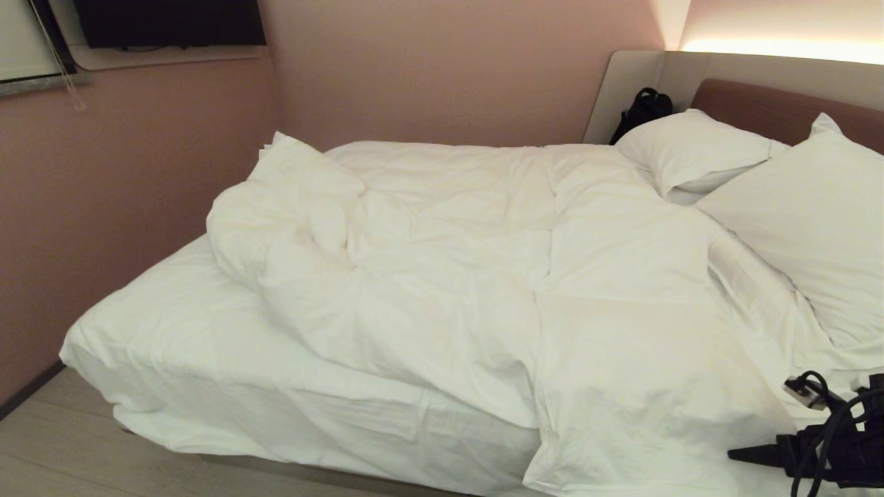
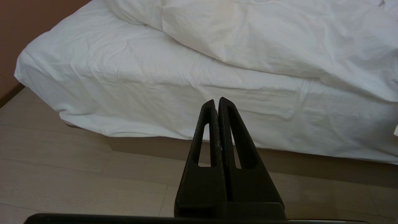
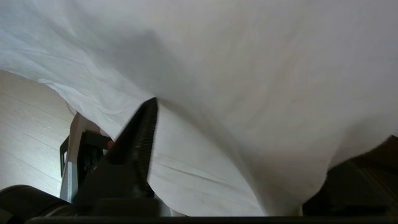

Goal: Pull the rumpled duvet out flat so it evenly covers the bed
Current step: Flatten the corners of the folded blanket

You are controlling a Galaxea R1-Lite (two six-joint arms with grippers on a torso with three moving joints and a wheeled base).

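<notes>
duvet (image 1: 483, 276) bunched toward 10 o'clock of bed (image 1: 207, 386) | right claw (image 3: 236, 149) spread around duvet fold, readying pull | left claw (image 2: 217, 102) clenched, parked

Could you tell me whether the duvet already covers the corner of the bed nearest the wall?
No, the duvet is bunched back, leaving that corner of the bed bare.

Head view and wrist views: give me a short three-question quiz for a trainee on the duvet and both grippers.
1. True or false: the puffy, wrinkled white duvet lies flat and even over the wide white-sheeted bed.
2. The black left gripper is: A) shut, holding nothing; B) wide open; C) shut on the duvet.
3. Fill in: the black right gripper has its fingers wide apart with the ____ between them.
Key: 1 false, it is bunched, with bare sheet at the left; 2 A; 3 duvet.
</notes>
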